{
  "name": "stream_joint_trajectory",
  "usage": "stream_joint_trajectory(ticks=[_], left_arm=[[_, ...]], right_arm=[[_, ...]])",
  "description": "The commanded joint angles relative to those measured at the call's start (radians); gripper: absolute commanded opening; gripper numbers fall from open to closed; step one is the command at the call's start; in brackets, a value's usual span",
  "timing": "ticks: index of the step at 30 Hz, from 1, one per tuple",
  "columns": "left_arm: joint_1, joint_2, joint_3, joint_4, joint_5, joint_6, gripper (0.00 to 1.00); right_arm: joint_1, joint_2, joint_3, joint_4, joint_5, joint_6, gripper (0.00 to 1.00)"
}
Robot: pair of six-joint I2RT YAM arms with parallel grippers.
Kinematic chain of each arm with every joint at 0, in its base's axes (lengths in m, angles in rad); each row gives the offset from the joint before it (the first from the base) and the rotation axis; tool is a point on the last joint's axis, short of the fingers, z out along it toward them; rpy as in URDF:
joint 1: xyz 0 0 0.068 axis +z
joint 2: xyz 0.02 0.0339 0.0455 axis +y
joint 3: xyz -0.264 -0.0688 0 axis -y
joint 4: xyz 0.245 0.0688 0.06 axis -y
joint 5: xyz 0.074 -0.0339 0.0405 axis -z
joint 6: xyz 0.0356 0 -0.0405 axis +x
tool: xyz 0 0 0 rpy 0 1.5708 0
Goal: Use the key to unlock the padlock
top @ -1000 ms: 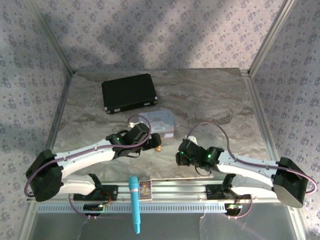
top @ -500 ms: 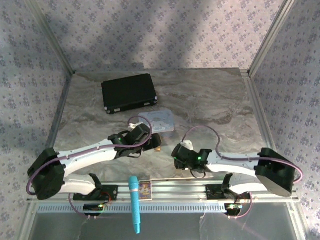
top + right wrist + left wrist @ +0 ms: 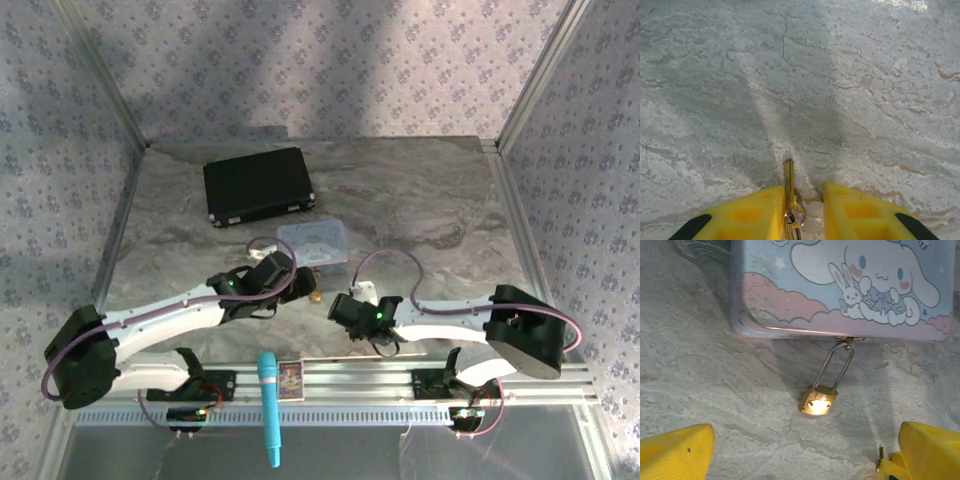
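The brass padlock (image 3: pixel 817 401) lies on the marble table, its thin silvery shackle hooked through the clasp of the pale blue cartoon tin (image 3: pixel 840 285). My left gripper (image 3: pixel 805 450) is open just short of the padlock, a yellow finger on each side. From above, the padlock (image 3: pixel 315 296) sits between the left gripper (image 3: pixel 300 285) and the right gripper (image 3: pixel 340 308). The right gripper (image 3: pixel 804 200) is nearly closed on the small key (image 3: pixel 789 175). The key's blade sticks forward, pressed against the left finger, with a narrow gap to the other finger.
A black case (image 3: pixel 258 185) lies at the back left. The tin (image 3: pixel 313 243) sits mid-table behind both grippers. A blue pen-like tool (image 3: pixel 268 405) and a small colourful block (image 3: pixel 290 378) rest on the front rail. Patterned walls enclose the table.
My right arm has swung left, bringing the key close to the padlock. My left gripper has barely moved.
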Motion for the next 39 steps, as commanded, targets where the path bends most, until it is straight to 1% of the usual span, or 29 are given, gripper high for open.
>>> stream_joint_trajectory(ticks=[1, 5, 7, 9, 12, 14, 16, 19, 23, 25, 27, 30, 34, 37, 39], left_arm=[[-0.006, -0.026, -0.009, -0.03, -0.032, -0.022, 0.95], [-0.006, -0.029, -0.014, -0.03, -0.038, -0.027, 0.94], [-0.006, -0.027, -0.015, -0.03, -0.043, -0.032, 0.94], [-0.007, -0.022, -0.013, -0.026, -0.046, -0.033, 0.95], [-0.007, -0.012, -0.006, -0.02, -0.046, -0.03, 0.94], [-0.006, 0.0, 0.004, -0.011, -0.042, -0.021, 0.94], [-0.006, 0.011, 0.008, 0.02, -0.026, 0.001, 0.92], [-0.006, 0.022, 0.003, 0.093, 0.004, 0.017, 0.87], [-0.007, 0.035, -0.004, 0.164, 0.027, 0.022, 0.8], [-0.007, 0.042, -0.006, 0.183, 0.033, 0.021, 0.76], [-0.006, 0.047, -0.013, 0.213, 0.045, 0.013, 0.71], [-0.006, 0.061, -0.027, 0.277, 0.076, -0.041, 0.66], [-0.006, 0.097, -0.04, 0.378, 0.134, -0.159, 0.66], [-0.006, 0.12, -0.039, 0.429, 0.161, -0.261, 0.68], [-0.005, 0.126, -0.048, 0.452, 0.166, -0.364, 0.72]], right_arm=[[0.024, 0.044, -0.026, 0.077, -0.161, 0.054, 0.25], [0.037, 0.044, -0.043, 0.072, -0.159, 0.088, 0.24], [0.038, 0.042, -0.054, 0.072, -0.158, 0.103, 0.16], [0.042, 0.043, -0.058, 0.072, -0.16, 0.109, 0.14], [0.047, 0.043, -0.06, 0.065, -0.156, 0.112, 0.0], [0.045, 0.033, -0.063, 0.053, -0.145, 0.113, 0.0], [0.03, 0.009, -0.08, 0.068, -0.16, 0.099, 0.0], [-0.02, -0.048, -0.123, 0.131, -0.206, 0.03, 0.0], [-0.127, -0.14, -0.187, 0.209, -0.299, -0.097, 0.0], [-0.173, -0.184, -0.198, 0.214, -0.338, -0.139, 0.0], [-0.215, -0.228, -0.199, 0.208, -0.375, -0.178, 0.0], [-0.278, -0.288, -0.192, 0.192, -0.422, -0.215, 0.0], [-0.331, -0.334, -0.168, 0.171, -0.461, -0.264, 0.0], [-0.355, -0.34, -0.131, 0.135, -0.464, -0.29, 0.0], [-0.364, -0.345, -0.106, 0.13, -0.467, -0.291, 0.0]])
